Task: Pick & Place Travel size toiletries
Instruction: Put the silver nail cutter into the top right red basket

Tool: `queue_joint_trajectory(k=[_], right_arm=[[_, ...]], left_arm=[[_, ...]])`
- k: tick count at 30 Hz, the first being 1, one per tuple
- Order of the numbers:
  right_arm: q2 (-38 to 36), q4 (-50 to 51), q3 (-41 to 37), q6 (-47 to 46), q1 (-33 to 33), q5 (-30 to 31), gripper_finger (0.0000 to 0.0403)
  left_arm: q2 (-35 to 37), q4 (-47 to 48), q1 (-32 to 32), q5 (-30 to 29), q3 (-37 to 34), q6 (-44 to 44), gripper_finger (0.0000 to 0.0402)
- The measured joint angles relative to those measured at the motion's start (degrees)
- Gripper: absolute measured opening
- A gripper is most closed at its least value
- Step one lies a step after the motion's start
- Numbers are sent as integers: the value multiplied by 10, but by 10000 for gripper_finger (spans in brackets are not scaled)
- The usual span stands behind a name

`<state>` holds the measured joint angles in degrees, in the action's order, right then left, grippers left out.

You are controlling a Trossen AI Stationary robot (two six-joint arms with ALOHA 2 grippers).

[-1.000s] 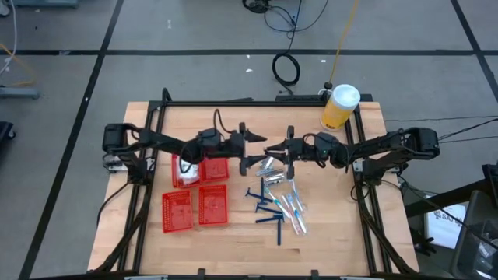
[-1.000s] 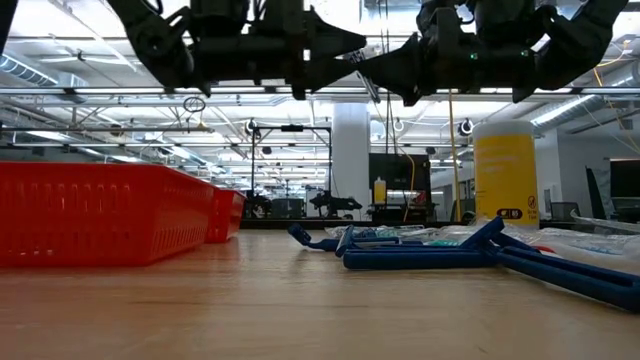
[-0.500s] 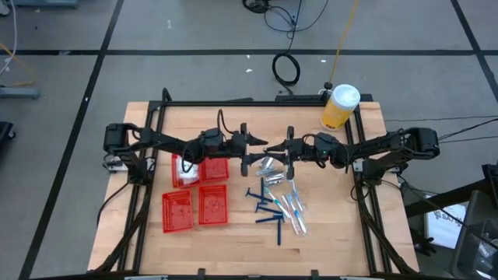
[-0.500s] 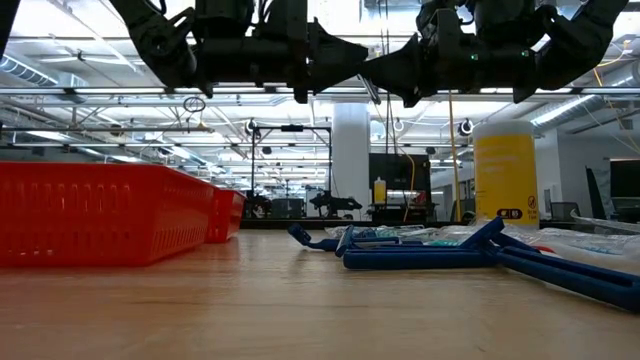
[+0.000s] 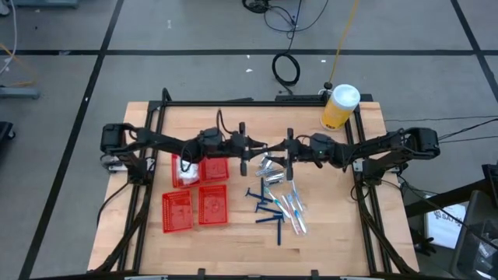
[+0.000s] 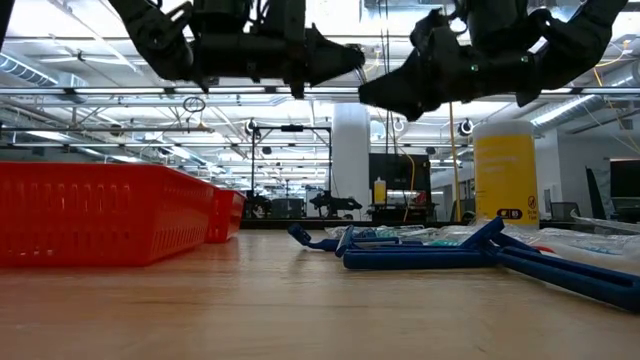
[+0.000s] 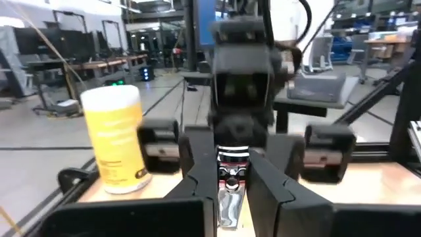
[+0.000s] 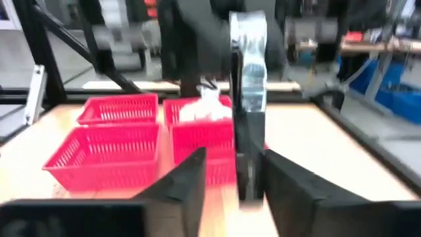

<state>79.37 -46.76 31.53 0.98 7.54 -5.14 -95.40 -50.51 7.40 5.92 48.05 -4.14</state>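
Observation:
My two grippers meet nose to nose in the air above the table's middle. My left gripper (image 5: 259, 147) is shut on a small silver tube (image 7: 230, 196). In the right wrist view the tube (image 8: 248, 59) stands as a narrow upright strip. My right gripper (image 5: 278, 148) is open, with one finger on either side of the tube (image 8: 191, 178); I see no touch. Below them, the other travel size toiletries (image 5: 280, 198) lie flat on the wood: dark blue razors (image 6: 430, 258), wrapped toothbrushes and silver tubes. My left gripper pinches the silver tube's near end (image 7: 230, 205) between its two fingers. It comes at the tube level, from the table's left. The tube sticks out ahead of the fingers toward my right gripper, lifted clear of the table.
Four red mesh baskets (image 5: 194, 204) sit left of centre; the far left one holds white packets (image 5: 185, 173). A yellow jar with a white lid (image 5: 339, 107) stands at the far right corner. Bare wood lies along the near edge.
My left gripper has shut on the silver tube, and my right gripper has opened and let it go. My left arm has stayed nearly in place, my right gripper has dipped a little, and the tube has stayed in the air between them.

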Motion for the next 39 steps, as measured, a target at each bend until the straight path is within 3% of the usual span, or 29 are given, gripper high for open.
queue_joint_trajectory(k=[3, 8, 10, 13, 15, 18, 23, 28, 35, 39], right_arm=[[0, 28, 0, -20, 0, 8, 191], [-28, 89, 0, -7, 0, 16, 240], [-50, 125, 0, -4, 0, 42, 248], [-87, 176, -1, 7, 0, 89, 249], [-110, 203, -1, 20, 0, 111, 245], [-130, 210, -1, 30, 0, 113, 239], [-136, 224, -1, 28, 0, 111, 231], [-136, 251, -1, 27, 0, 111, 228], [-136, 252, -1, 17, 0, 111, 228], [-136, 252, -1, 17, 0, 111, 227]], left_arm=[[45, 72, 1, -35, 0, -5, 35], [148, 292, -7, -136, 1, 63, 35], [190, 413, -13, -173, 1, 130, 35], [236, 593, -23, -180, 0, 274, 35], [253, 672, -33, -191, 0, 372, 36], [261, 770, -50, -228, 0, 452, 40], [244, 828, -56, -241, 0, 515, 43], [228, 822, -56, -241, 0, 474, 45], [208, 840, -56, -240, 0, 504, 47], [193, 852, -56, -234, 0, 514, 74]])
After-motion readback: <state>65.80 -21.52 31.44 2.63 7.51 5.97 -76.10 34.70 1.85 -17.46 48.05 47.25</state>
